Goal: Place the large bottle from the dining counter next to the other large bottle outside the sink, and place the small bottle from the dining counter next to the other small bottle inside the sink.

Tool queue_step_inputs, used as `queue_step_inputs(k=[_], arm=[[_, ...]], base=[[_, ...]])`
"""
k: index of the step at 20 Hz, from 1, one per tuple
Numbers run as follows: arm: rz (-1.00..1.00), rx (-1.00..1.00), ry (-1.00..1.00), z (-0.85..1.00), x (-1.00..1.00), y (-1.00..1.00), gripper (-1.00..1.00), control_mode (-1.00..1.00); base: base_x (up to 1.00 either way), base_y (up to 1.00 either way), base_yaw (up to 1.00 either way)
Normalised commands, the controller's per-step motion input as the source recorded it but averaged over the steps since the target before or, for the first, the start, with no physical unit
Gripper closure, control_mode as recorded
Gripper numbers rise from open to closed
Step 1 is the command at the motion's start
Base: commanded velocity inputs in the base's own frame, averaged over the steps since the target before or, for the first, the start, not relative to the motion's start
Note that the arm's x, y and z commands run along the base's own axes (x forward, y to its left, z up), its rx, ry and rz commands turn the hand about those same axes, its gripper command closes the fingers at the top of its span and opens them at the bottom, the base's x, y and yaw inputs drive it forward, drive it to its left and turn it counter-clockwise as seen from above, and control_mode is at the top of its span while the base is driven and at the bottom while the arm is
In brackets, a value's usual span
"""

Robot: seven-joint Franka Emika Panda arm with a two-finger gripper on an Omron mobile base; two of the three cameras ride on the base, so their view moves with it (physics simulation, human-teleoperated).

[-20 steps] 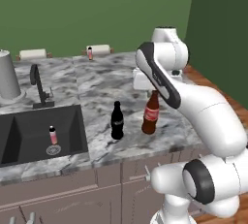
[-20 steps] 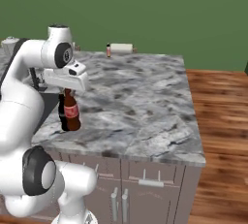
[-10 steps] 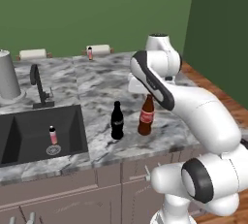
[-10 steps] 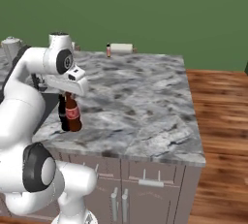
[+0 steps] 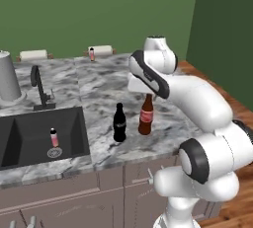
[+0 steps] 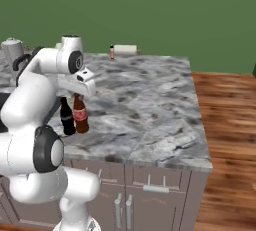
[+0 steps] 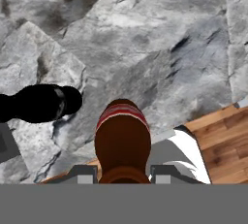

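Sitting in the sink [image 5: 74, 123], a small bottle [image 5: 54, 137] stands upright near the drain [image 5: 54, 152]; another small bottle [image 5: 91, 54] stands at the far edge of the counter [image 5: 104, 89]. Right of the sink, the cola bottle [image 5: 146, 115] stands just beside the black bottle [image 5: 119, 123], whether touching the stone I cannot tell. Bent over from the right, the arm points the gripper [image 5: 148, 95] straight down, its fingers clamped on the cola bottle's neck.

Gripper [image 6: 77, 95] grips large bottle [image 6: 80, 116] (upright); other large bottle [image 6: 66, 117] beside
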Motion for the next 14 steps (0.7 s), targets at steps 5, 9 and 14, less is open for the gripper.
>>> queue_step_inputs(k=[5,9,14], arm=[[-0.08,0.0,0.07,-0.23,0.32,0.06,1.0,-1.0],[-0.1,0.0,0.0,-0.28,0.33,0.12,1.0,-1.0],[-0.1,0.0,0.0,-0.33,0.26,0.07,1.0,-1.0]], base=[[0.0,0.0,0.0],[0.0,0.0,0.0],[0.0,0.0,0.0]])
